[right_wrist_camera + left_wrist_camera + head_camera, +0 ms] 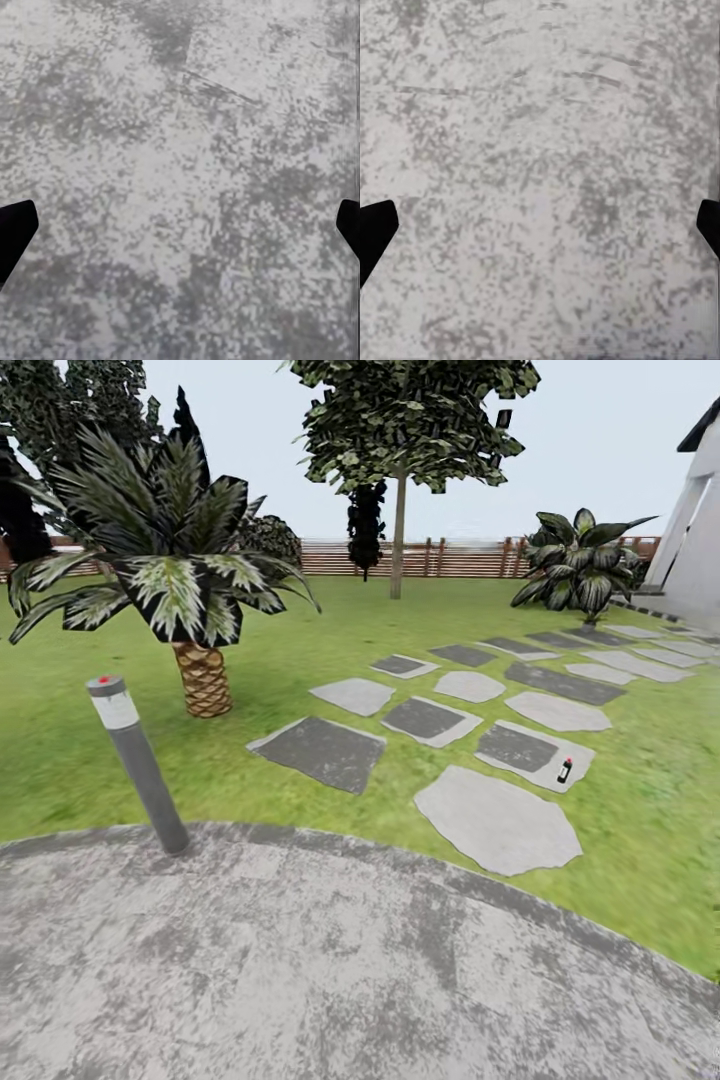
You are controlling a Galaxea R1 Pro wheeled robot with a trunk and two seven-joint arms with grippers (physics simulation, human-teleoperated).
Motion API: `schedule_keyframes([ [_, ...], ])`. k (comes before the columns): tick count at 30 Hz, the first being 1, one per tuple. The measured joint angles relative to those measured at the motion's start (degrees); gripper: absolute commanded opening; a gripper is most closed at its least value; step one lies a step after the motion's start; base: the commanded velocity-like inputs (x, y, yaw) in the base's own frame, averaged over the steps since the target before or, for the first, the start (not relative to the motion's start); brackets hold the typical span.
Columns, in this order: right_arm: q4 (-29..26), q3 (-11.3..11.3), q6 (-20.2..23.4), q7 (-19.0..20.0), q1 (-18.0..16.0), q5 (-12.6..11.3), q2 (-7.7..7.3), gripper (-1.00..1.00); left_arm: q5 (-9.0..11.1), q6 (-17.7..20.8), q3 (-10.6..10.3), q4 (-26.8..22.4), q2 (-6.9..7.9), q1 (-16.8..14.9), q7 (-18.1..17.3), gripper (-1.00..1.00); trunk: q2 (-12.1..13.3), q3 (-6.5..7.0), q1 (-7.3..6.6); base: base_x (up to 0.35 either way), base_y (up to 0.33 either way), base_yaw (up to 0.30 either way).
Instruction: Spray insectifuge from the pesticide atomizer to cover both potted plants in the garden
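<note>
The spray bottle (565, 770) stands upright on a pale stepping stone (535, 754) in the lawn (300, 660), at the stone's edge farthest from the palm. That stone holds a darker inset slab, and the bottle sits just beside the slab. The bottle is dark with a small red spot near its top; finer detail is too small to tell.

Taking the bottle as landmark: the round grey stone patio (300, 960) lies nearer the camera, well apart from it. A grey post lamp (137, 760) with a red dot on its cap leans at the patio rim, far to the bottle's left. The short palm (180, 580) stands behind the lamp. More stepping stones run from the bottle toward the white house (695, 530). A broad-leaved bush (580, 565) stands beyond the bottle near the house, and a slatted brown fence (440, 557) closes the lawn behind a tall tree (400, 470).

Left hand (540, 225): spread, black fingertips (375, 229) at opposite edges of the wrist view, mottled patio stone between them. Right hand (180, 225): likewise spread over patio stone, gripping nothing.
</note>
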Motion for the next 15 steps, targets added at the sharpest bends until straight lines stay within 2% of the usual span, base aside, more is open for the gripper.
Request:
schedule_keyframes([
  [15,0.0,0.0,0.0,0.0,0.0,0.0,0.00,1.00,0.0,0.0,0.0,0.0,0.02,0.0,0.0,1.00,0.0,0.00,0.00,0.339,0.000,-0.267],
])
